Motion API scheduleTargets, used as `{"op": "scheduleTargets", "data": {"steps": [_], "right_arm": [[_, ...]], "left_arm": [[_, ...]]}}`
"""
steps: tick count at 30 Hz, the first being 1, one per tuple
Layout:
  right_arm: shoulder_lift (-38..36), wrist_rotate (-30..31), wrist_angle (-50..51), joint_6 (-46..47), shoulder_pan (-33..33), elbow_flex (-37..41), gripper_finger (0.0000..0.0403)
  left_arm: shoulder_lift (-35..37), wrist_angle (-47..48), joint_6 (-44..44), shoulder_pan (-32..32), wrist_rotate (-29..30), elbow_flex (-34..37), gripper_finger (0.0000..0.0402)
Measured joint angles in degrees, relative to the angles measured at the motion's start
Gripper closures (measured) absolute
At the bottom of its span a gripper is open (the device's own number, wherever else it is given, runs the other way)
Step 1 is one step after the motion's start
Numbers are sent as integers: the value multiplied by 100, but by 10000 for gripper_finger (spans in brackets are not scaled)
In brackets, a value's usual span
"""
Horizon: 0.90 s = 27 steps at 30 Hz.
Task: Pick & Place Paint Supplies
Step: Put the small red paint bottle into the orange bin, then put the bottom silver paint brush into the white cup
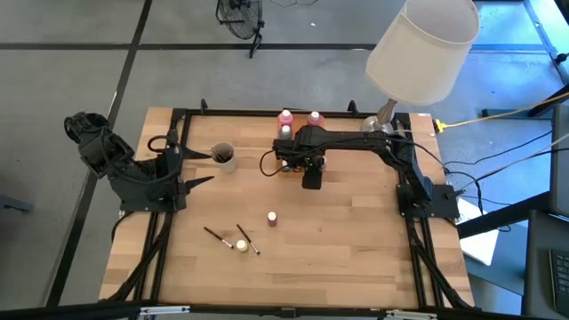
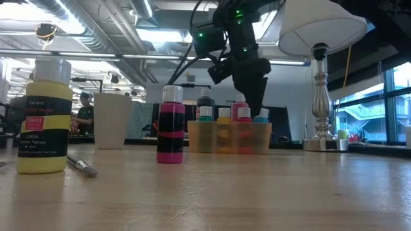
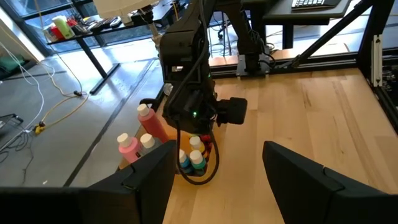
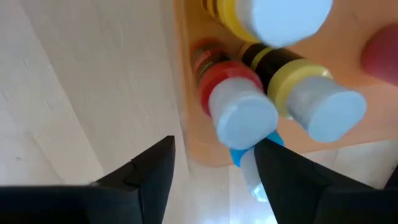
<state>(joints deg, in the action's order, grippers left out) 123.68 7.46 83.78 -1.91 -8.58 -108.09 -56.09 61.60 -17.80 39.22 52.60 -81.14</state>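
I see the desk (image 1: 356,240) with the lamp (image 1: 422,49) at upper right. My right claw (image 4: 211,162) hangs released over the orange tray (image 2: 229,137) of small bottles at top center. My left claw (image 3: 217,168), released, waits left. A pink bottle (image 1: 272,217), yellow bottle (image 1: 241,244) and brushes (image 1: 216,236) lie lower center.
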Motion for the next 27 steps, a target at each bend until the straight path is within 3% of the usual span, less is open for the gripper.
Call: {"op": "scheduleTargets", "data": {"steps": [8, 27], "right_arm": [[0, -3, 124, 0, 144, -57, 176], [-118, 459, 634, 257, 312, -1607, 176]], "left_arm": [[0, 0, 0, -2, 0, 0, 167], [0, 0, -90, 0, -136, 2, 167]]}}
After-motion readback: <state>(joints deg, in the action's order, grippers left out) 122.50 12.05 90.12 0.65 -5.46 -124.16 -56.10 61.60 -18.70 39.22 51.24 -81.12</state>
